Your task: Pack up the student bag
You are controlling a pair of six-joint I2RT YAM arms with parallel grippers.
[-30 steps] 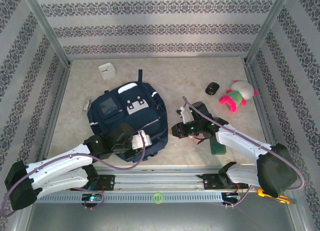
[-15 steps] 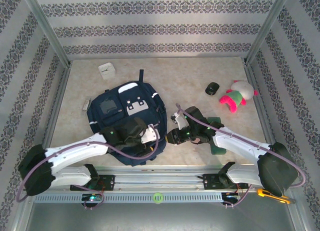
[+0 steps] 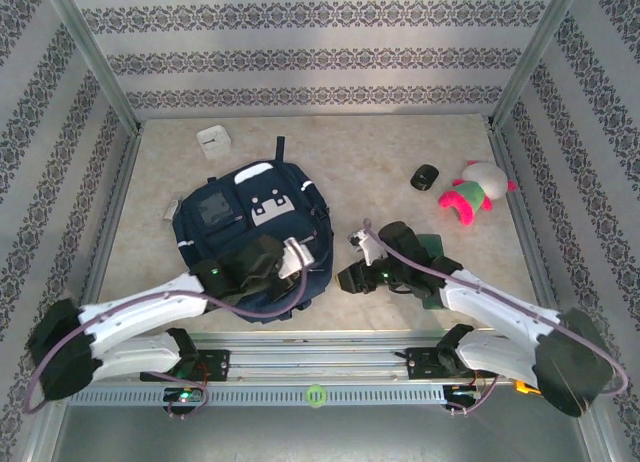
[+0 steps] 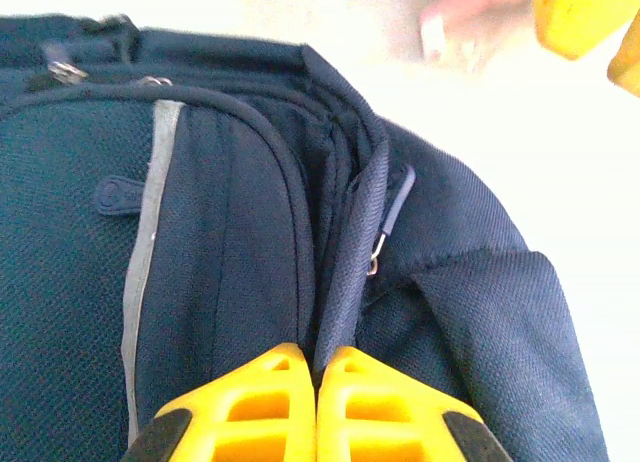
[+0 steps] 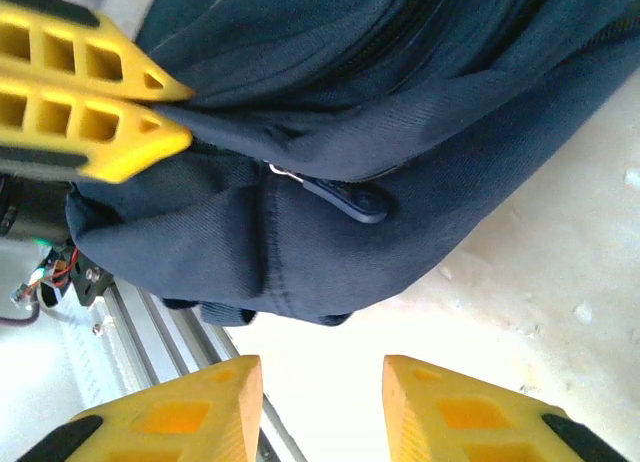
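Note:
The student bag (image 3: pixel 245 232), a large navy backpack with a grey-white patch, lies on the table left of centre. My left gripper (image 3: pixel 303 260) is at its near right edge. In the left wrist view the left gripper (image 4: pixel 318 358) is shut on a raised fold of the bag's fabric (image 4: pixel 350 252), just below a zipper pull (image 4: pixel 392 217). My right gripper (image 3: pixel 338 280) hovers beside the bag's near right corner. It is open (image 5: pixel 322 370), with bare table between its fingers (image 5: pixel 215 407). The bag (image 5: pixel 400 112) and a zipper pull (image 5: pixel 345 197) are just ahead of them.
A white box (image 3: pixel 213 142) stands at the back left. A small black object (image 3: pixel 425 176) and a pink, white and green plush toy (image 3: pixel 475 192) lie at the back right. A dark green item (image 3: pixel 433 245) sits under the right arm. The metal rail (image 3: pixel 320 362) runs along the near edge.
The left gripper moved right along the bag, opened, then closed on the fabric fold. The right gripper opened and shifted slightly nearer, toward the bag's corner.

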